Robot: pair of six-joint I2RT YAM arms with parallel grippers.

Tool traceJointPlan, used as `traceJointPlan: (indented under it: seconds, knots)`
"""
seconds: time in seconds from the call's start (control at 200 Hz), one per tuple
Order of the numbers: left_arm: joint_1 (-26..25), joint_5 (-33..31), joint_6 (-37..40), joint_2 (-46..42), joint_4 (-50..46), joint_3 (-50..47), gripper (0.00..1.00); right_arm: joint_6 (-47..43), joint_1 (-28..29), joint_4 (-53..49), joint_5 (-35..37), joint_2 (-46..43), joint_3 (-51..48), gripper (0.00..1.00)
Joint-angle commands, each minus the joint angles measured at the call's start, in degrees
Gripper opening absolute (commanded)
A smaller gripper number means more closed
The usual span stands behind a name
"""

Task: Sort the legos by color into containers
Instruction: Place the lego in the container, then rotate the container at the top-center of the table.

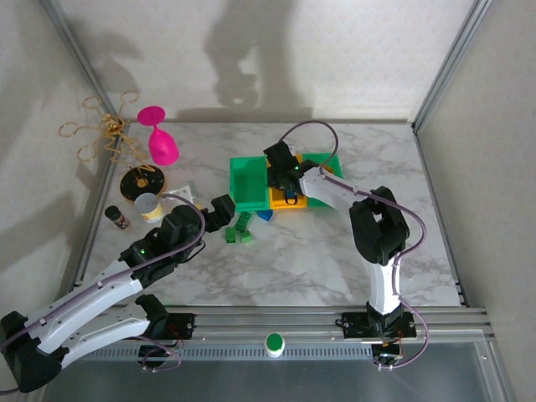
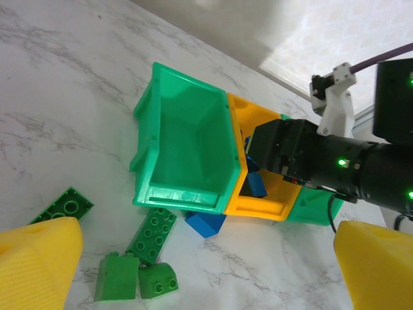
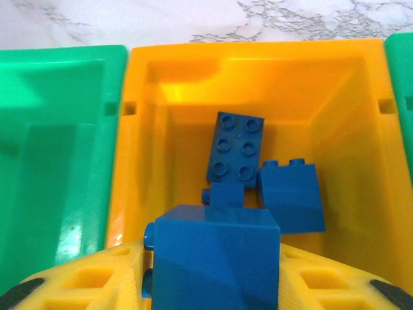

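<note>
Top view: R pincer (image 1: 289, 194) hangs over the orange bin (image 1: 275, 202), the middle one in the row. L pincer (image 1: 224, 211) hangs high by the green bricks (image 1: 239, 229) on the table, near the bins. L wrist view: L pincer is wide w/ nothing in it. The green bin (image 2: 187, 148) looks empty, and a stray brick (image 2: 205, 223), blue, lies just beside the bins' front. R wrist view: R pincer is closed on a blue brick (image 3: 216, 252) right above the orange bin, w/ more blue ones (image 3: 235, 148) at the bottom. I think it's drop time. Best way: aim for the middle, go low, open slow so the brick can't bounce out, then lift straight up. L arm should keep well apart.
</note>
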Motion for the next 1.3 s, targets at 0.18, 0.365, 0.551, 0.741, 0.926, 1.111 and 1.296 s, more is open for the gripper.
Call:
traceJointPlan:
  seconds: [0.18,0.365,0.551,0.741,0.926,1.111,1.296]
  knots:
    - [0.6,0.7,1.1,-0.1,1.1,1.3,1.00,-1.9,-2.7,1.6,-1.7,4.6,3.5,0.49]
    - [0.5,0.5,1.1,-0.4,0.8,1.3,1.00,-2.4,-3.6,0.7,-1.5,5.8,5.3,0.54]
    - [0.6,0.6,1.0,-0.7,0.6,1.6,1.00,-3.0,-3.6,-0.3,-0.5,2.7,5.2,0.62]
    - [0.6,0.6,0.8,-1.5,0.4,1.4,1.00,-2.7,-3.5,-0.4,-1.4,-3.3,2.4,0.65]
    - [0.6,0.3,0.8,-2.5,-0.4,1.8,1.00,-1.9,-2.5,-0.5,-2.3,-8.1,-1.5,0.65]
    - [0.6,-0.5,0.5,-4.2,-1.8,0.9,1.00,0.7,1.3,3.9,-3.3,-14.1,-12.6,0.66]
    - [0.6,-1.1,-0.6,-5.2,-3.3,-0.6,1.00,1.0,7.6,9.4,-5.0,-15.9,-21.5,0.66]
